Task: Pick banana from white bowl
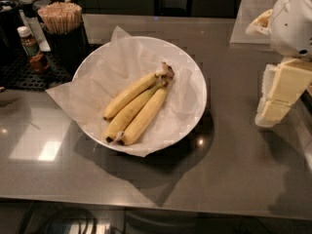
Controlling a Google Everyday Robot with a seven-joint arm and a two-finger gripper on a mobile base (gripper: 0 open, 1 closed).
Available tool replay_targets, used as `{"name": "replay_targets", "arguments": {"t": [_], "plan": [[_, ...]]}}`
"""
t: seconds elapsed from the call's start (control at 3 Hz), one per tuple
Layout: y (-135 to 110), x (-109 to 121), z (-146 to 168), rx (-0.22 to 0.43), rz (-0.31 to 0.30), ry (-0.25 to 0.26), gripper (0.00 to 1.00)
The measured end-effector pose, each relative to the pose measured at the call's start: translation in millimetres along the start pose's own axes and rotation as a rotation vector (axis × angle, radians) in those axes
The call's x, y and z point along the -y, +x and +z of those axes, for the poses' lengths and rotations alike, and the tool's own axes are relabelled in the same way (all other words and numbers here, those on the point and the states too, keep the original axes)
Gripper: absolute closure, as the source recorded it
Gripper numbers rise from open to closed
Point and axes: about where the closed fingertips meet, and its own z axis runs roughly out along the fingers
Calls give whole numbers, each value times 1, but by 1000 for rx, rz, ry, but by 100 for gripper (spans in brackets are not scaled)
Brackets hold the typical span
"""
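The white bowl point(192, 77), lined with crinkled white paper, stands on the grey counter left of centre. Three bananas lie in it, stems toward the upper right. The banana point(129, 95) is the upper-left one, slender with a small brown tip. The other two bananas point(141, 115) lie side by side below it and share a dark stem; one has a whitish frayed tip. My gripper point(275, 99), cream-coloured, hangs at the right edge of the view, to the right of the bowl and apart from it, holding nothing.
A black cup of wooden sticks point(61, 21) and small bottles point(29, 40) stand on a black mat at the back left. A sheet of white paper point(253, 13) lies at the back right. The counter's front edge runs along the bottom.
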Motion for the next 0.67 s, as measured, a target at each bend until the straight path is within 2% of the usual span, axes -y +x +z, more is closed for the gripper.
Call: {"name": "replay_targets", "arguments": {"t": [0.33, 0.67], "plan": [[-45, -3, -2, 36, -141, -17, 0], [-77, -3, 1, 80, -231, -37, 0]]}}
